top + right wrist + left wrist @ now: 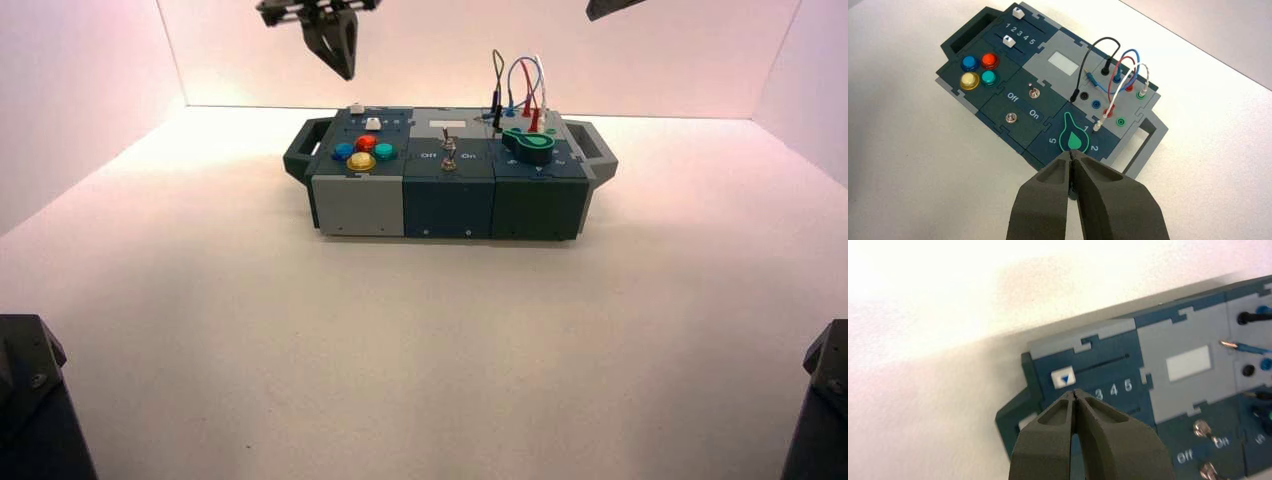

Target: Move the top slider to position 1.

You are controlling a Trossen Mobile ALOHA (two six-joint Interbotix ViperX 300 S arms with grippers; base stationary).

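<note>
Left gripper (338,45) hangs raised above the far left end of the dark blue-grey control box (448,200), fingers (1100,432) pressed together, tips pointing down. Right gripper (1071,159) raised over the box's right end, mostly out of the high view, fingers also pressed together. Top slider (1063,379), tiny white boxy knob, sits at the left end of its slot by the box's far left edge. Counted: two white slider knobs, four round coloured buttons (978,70), one green knob (1074,138); box rests on the white counter (420,340).
</note>
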